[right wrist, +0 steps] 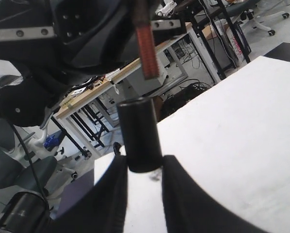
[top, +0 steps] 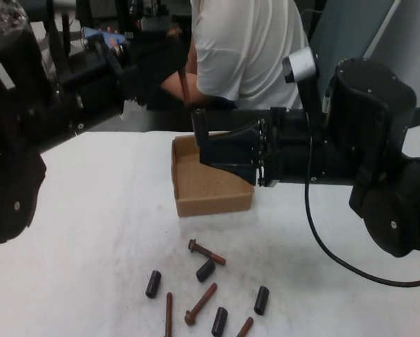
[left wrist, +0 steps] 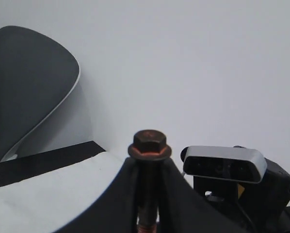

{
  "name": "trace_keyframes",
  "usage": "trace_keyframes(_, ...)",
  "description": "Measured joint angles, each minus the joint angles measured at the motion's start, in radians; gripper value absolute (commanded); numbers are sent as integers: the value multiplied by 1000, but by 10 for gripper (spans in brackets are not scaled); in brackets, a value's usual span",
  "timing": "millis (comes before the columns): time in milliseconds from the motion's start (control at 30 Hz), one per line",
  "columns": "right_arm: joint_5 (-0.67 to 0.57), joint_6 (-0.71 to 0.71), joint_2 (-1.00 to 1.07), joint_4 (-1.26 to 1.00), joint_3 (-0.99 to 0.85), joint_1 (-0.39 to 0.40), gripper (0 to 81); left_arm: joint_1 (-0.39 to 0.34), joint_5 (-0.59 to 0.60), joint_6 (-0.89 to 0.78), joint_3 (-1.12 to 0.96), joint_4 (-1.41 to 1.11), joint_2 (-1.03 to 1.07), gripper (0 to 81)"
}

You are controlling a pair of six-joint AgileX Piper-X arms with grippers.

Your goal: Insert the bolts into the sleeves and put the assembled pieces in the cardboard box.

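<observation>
A: L pincer (left wrist: 148,166), what've we got?
B: We see it clamped on a bolt (left wrist: 149,145). Fingers sit either side of the shank just under the hex head, and the head pokes out past the tips. Threads run back btw the fingers.
A: R pincer (right wrist: 143,162)?
B: Clamped on a black sleeve (right wrist: 139,132), gripped at one end. Most of it stands out beyond the fingertips, w/ the open end facing away from the pincer.
A: How do the two sit vs each other?
B: From the R wrist we see the bolt's threaded end hanging just beyond the sleeve's mouth. There's a small gap and it's not inside. We can't tell if it's dead in line.
A: Cardboard box (top: 217,202)?
B: Below the R pincer, on the white worktop (top: 90,210), under the held sleeve.
A: Rest of the parts?
B: Lower than both pincers and on the box's far side from them, well apart. We count four loose bolts (top: 206,251) and four loose sleeves (top: 153,283), all lying flat and scattered. One sleeve lies just beside the bolt nearest the box.
A: Anything else?
B: Beyond the L pincer we see the R arm's wrist camera (left wrist: 225,164), a grey bar on a black mount.
</observation>
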Motion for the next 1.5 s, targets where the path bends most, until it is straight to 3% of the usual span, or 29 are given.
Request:
trace_keyframes(900,23,-52,0,46,0,0,8,-6,60,-50,0,-7,0,3)
trace_keyframes(1500,23,-11,0,-6,2,0,8,-11,77,14,0,72,-1,3)
